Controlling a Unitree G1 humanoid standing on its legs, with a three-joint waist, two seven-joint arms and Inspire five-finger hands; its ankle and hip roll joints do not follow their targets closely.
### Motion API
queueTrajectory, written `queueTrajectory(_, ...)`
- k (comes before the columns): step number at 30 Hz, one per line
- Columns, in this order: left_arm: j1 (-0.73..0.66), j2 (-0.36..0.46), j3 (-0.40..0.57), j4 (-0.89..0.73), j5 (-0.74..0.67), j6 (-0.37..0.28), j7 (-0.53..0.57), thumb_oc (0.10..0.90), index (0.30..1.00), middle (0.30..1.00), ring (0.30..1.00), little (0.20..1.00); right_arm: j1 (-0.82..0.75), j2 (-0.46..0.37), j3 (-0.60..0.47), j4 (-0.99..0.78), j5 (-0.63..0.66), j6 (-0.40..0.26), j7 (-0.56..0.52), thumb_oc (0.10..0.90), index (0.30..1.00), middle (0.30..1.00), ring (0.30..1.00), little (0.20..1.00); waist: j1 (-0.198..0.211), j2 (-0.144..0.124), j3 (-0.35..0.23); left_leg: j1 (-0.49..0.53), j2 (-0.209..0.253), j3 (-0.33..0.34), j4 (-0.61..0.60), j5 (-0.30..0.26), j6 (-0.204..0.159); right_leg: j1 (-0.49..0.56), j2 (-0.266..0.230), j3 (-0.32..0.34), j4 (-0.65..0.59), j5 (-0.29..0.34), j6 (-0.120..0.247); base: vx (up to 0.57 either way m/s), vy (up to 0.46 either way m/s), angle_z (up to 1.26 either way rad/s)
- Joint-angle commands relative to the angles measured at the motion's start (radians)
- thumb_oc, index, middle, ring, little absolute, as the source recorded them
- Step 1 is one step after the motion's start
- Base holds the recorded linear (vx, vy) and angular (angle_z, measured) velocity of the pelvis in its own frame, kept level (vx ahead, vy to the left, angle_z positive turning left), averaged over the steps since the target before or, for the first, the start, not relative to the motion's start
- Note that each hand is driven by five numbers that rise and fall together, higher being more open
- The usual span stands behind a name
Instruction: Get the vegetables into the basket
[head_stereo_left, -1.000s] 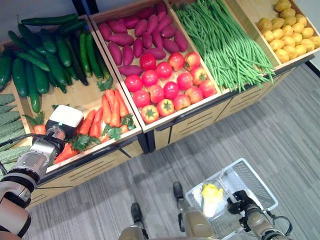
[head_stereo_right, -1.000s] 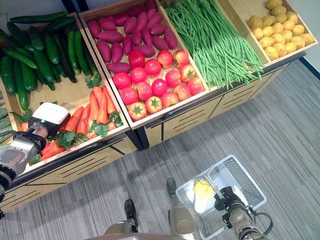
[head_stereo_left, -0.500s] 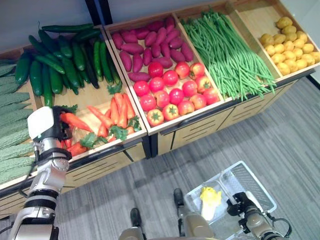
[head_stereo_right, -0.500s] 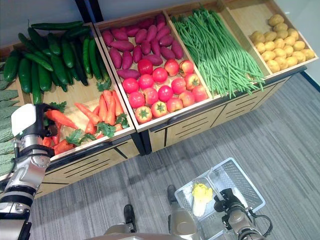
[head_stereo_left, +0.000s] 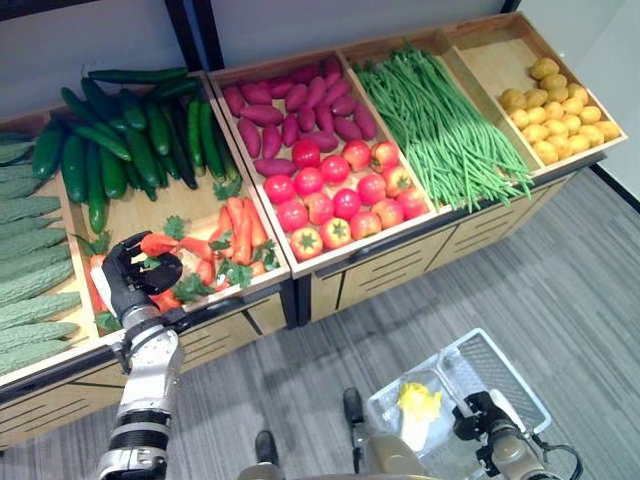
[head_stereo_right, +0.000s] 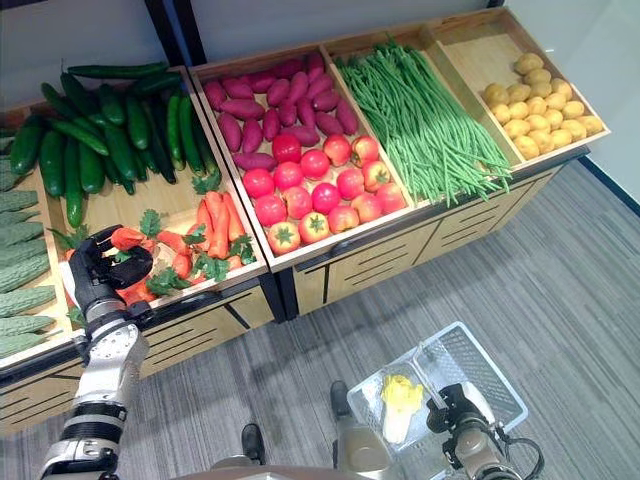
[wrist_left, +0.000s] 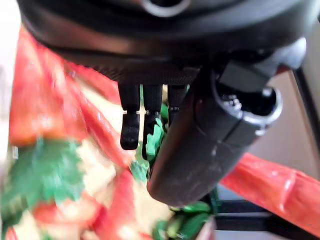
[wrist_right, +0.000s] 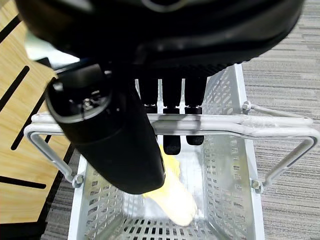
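Observation:
My left hand (head_stereo_left: 128, 285) is over the front of the carrot crate (head_stereo_left: 262, 292), its fingers curled round an orange carrot (head_stereo_left: 157, 243) with green leaves. The left wrist view shows that carrot (wrist_left: 272, 186) passing behind the thumb (wrist_left: 200, 135), above the pile of carrots (head_stereo_left: 232, 222). My right hand (head_stereo_left: 482, 416), low at the right, is shut on the handle (wrist_right: 240, 125) of a white wire basket (head_stereo_left: 519, 366). A pale yellow vegetable (head_stereo_left: 420, 398) lies inside the basket (wrist_right: 220, 180).
The wooden stand holds cucumbers (head_stereo_left: 120, 130), bitter gourds (head_stereo_left: 30, 250), purple sweet potatoes (head_stereo_left: 290, 105), tomatoes (head_stereo_left: 340, 190), green beans (head_stereo_left: 440, 120) and potatoes (head_stereo_left: 560, 110). Grey carpet (head_stereo_left: 560, 270) lies between the stand and the basket.
My left hand has closed on a carrot, lifted it off the pile and turned its palm sideways near the crate's front. The camera has shifted. The right hand still holds the basket.

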Motion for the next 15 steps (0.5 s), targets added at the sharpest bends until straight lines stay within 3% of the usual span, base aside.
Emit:
queueTrajectory(1,-0.056,0.131,0.012,-0.057,0.012,-0.138,-0.028,0.400,0.300,0.300,0.300,0.300,-0.007,-0.059,0.004,0.023,-0.006,-0.024,-0.046,0.400,0.300,0.300,0.300,0.300,-0.014,-0.041,-0.072,-0.024,0.031,-0.054,0.001,-0.023,-0.041,0.035,-0.116,-0.016,0.006,-0.075,0.104,0.00,0.000,0.00)
queueTrajectory(13,0.001,0.101,-0.016,-0.149,-0.008,-0.155,-0.113,0.400,0.300,0.300,0.300,0.300,0.004,-0.056,-0.024,0.040,0.011,-0.030,-0.045,0.400,0.300,0.300,0.300,0.300,-0.010,-0.042,-0.071,-0.004,0.024,-0.043,0.028,-0.042,-0.033,0.054,-0.120,-0.007,0.006,-0.084,0.103,0.02,0.004,-0.01)
queueTrajectory(15,0.001,0.090,-0.029,-0.188,-0.037,-0.173,-0.135,0.400,0.300,0.300,0.300,0.300,-0.013,-0.057,-0.036,0.046,0.019,-0.029,-0.049,0.400,0.300,0.300,0.300,0.300,-0.007,-0.054,-0.054,-0.046,0.017,-0.035,0.124,-0.081,-0.026,0.047,-0.130,0.006,0.017,-0.078,0.108,-0.04,0.031,-0.05)
